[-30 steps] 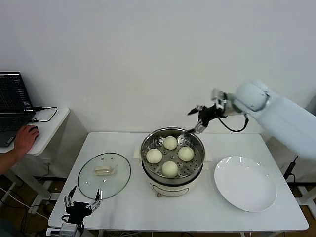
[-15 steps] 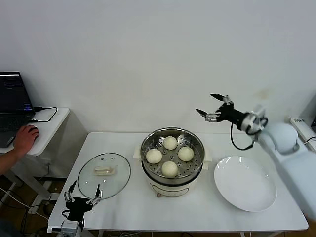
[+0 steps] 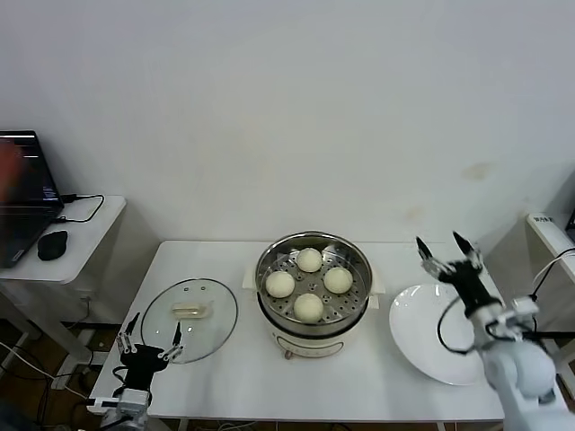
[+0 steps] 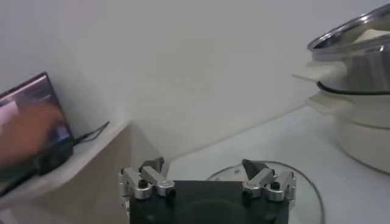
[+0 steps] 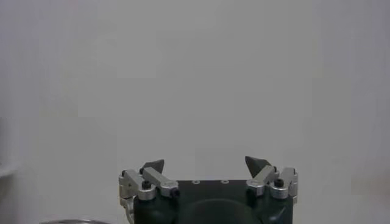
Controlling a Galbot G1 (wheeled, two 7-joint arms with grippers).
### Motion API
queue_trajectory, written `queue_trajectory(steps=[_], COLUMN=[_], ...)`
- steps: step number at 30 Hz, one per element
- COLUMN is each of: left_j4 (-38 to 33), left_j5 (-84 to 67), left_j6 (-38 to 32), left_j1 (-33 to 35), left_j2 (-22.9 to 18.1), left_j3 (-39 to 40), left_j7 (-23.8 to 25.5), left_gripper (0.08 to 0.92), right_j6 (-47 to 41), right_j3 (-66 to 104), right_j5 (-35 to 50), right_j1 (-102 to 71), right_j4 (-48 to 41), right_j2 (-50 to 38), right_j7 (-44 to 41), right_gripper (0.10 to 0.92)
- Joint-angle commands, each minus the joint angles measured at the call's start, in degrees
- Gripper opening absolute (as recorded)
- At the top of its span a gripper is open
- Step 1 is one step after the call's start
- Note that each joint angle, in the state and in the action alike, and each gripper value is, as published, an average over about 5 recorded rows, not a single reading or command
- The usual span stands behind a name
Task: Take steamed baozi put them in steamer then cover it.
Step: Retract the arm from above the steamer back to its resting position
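Observation:
Several white baozi (image 3: pixel 308 307) lie on the perforated tray inside the shiny steamer (image 3: pixel 269 292), which stands uncovered on its cream base at the table's middle. The steamer's side also shows in the left wrist view (image 4: pixel 359 67). The clear glass lid (image 3: pixel 190 318) lies flat on the table left of the steamer and shows in the left wrist view (image 4: pixel 304 195). My right gripper (image 3: pixel 449 254) is open and empty, raised over the white plate (image 3: pixel 431 346), its fingers pointing level toward the wall. My left gripper (image 3: pixel 148 342) is open and empty, low at the table's front left edge near the lid.
A side desk at the left holds a laptop (image 3: pixel 22 193), a mouse (image 3: pixel 52 242) and a cable. The white wall stands behind the table. A white shelf edge (image 3: pixel 548 229) is at the far right.
My right arm has swung away from the steamer's far rim, to the right, to above the plate. The person's hand has left the mouse. The left gripper barely moved.

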Motion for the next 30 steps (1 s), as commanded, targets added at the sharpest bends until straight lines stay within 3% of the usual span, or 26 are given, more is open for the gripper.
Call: queue_trajectory(steps=[1,6,10,15,23,30], left_j4=[4.90,11.53,16.17,15.30,19.88,21.46], left_j5=[25.93,49.81,57.21,61.00,57.52,57.51], left_j6=[-3.08,-4.52,-1.32,4.01,3.01,4.74], left_j1=[-4.16,-6.74,-7.75,-8.45,-12.68,-13.80], left_j2=[2.75,6.40,9.73,11.61,9.93,10.01], left_j3=[2.33,6.36,9.92,12.83,13.15,13.29], left_j7=[-5.21,-12.89,-17.72,-8.82,-9.44,-5.76], left_gripper=[0.823,0.823,0.823,0.823,0.823,0.823], right_j6=[3.36,2.94,2.81,2.98,2.82,2.90], right_j3=[8.22,8.56,9.01,9.35,8.80,8.79], right_j5=[0.69,0.60,0.49,0.41,-0.24,-0.46], right_j1=[-13.45,-13.83,-15.08,-16.67,-16.73,-16.55], right_j4=[2.15,3.48,4.36,4.42,4.25,3.85], right_j2=[6.95,7.21,7.04,6.51,6.69,6.77], right_j7=[3.60,3.53,3.22,2.93,2.64,2.53], right_gripper=[0.822,0.823,0.822,0.823,0.823,0.822])
